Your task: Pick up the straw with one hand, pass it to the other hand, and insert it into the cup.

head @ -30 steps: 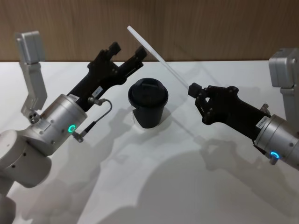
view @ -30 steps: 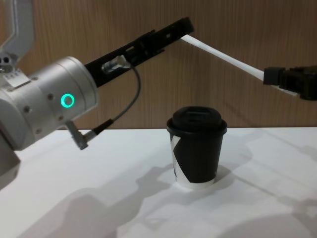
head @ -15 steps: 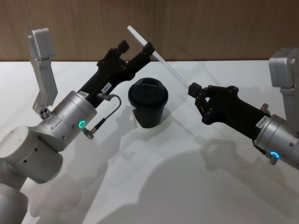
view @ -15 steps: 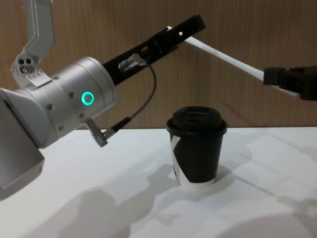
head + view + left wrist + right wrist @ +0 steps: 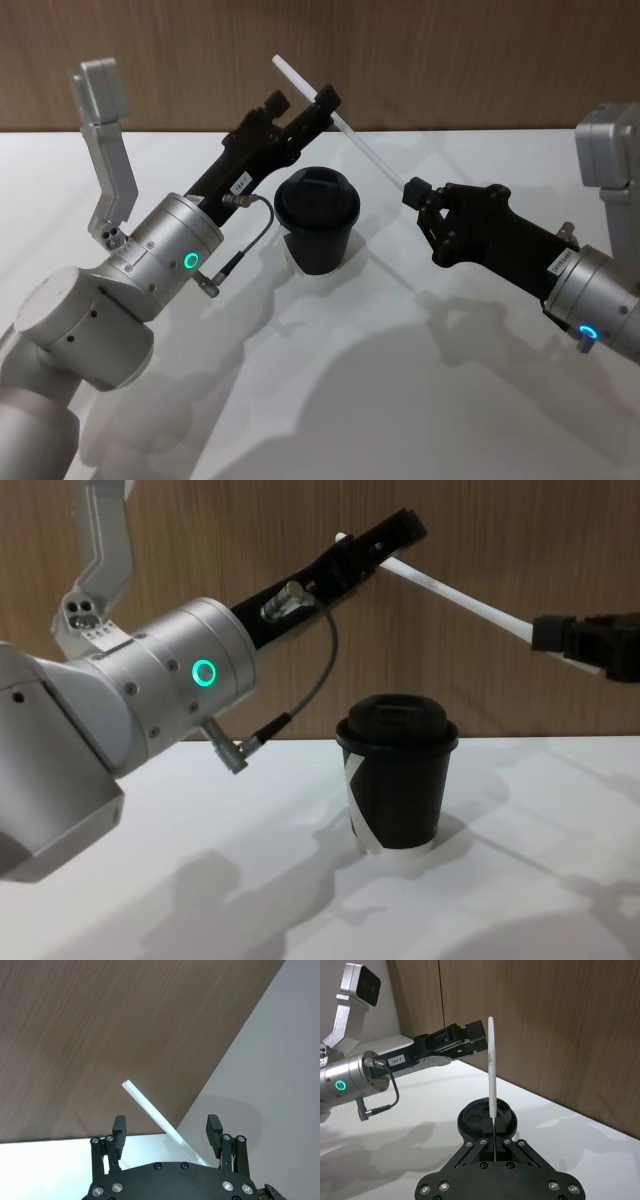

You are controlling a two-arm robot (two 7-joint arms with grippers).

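Straw (image 5: 345,130): judged light, thin, stiff but crushable. Lower end was clamped between closed jaws of right gripper (image 5: 412,190); upper shaft lay between parted jaws of left gripper (image 5: 303,100), the best hold. Cup (image 5: 317,235) stood below both.

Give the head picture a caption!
Right gripper holds the slanted straw while the open left gripper straddles it near the cup.

Silver-grey left arm (image 5: 160,238) bears green ring (image 5: 190,261), thin cable (image 5: 256,224), black screw-studded tool (image 5: 302,100)
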